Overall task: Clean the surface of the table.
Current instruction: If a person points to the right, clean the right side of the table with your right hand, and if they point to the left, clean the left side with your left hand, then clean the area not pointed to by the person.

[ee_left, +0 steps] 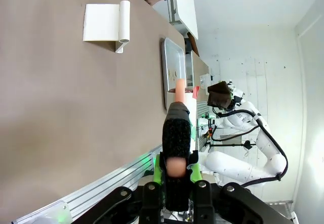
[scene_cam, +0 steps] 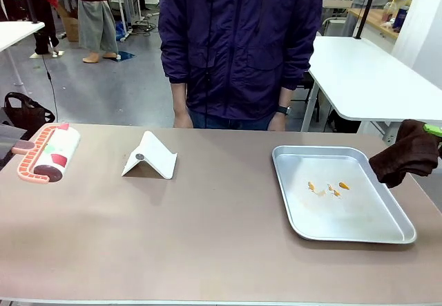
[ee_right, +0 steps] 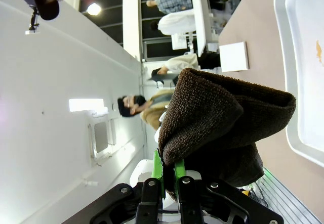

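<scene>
The brownish-taupe table (scene_cam: 207, 244) spreads out in front of me. At its left edge a cleaning roller (scene_cam: 50, 154), with a white drum and a salmon ribbed frame, is held well above the top. My left gripper (ee_left: 176, 172) is shut on its dark handle (ee_left: 176, 133). At the right edge my right gripper (ee_right: 168, 172) is shut on a dark brown cloth (ee_right: 223, 118), which hangs bunched (scene_cam: 406, 153) just off the table's corner. In the left wrist view the table (ee_left: 61, 107) lies bare beneath the roller.
A silver tray (scene_cam: 297, 213) with a few orange crumbs (scene_cam: 328, 188) sits at the right. A white folded card stand (scene_cam: 150, 155) is left of centre. A person in a purple jacket (scene_cam: 238, 36) stands at the far edge, hands by the table.
</scene>
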You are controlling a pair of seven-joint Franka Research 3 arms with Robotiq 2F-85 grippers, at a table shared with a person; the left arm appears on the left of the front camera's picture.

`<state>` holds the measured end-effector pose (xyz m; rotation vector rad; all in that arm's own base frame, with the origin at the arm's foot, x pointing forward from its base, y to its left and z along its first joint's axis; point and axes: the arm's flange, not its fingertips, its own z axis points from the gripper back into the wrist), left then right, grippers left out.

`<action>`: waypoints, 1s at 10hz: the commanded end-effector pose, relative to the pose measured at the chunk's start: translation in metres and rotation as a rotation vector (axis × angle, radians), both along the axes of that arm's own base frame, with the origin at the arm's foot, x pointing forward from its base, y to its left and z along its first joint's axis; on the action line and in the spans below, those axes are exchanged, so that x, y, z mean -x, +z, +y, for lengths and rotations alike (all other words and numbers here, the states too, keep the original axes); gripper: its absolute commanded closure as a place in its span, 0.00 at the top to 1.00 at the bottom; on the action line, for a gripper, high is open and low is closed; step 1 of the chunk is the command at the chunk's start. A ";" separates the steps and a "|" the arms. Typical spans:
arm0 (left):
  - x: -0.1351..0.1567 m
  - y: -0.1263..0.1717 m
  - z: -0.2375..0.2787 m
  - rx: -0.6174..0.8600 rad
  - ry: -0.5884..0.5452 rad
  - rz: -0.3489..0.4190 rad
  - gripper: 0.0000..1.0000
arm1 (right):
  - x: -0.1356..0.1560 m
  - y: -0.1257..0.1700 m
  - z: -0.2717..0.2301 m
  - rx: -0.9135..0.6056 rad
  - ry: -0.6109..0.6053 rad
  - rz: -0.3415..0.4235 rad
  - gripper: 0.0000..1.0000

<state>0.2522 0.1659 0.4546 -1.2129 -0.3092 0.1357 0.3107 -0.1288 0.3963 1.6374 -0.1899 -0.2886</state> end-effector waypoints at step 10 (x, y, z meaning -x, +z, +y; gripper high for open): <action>-0.001 0.002 -0.001 0.007 0.003 -0.009 0.22 | 0.001 0.006 0.001 -0.003 0.002 -0.001 0.00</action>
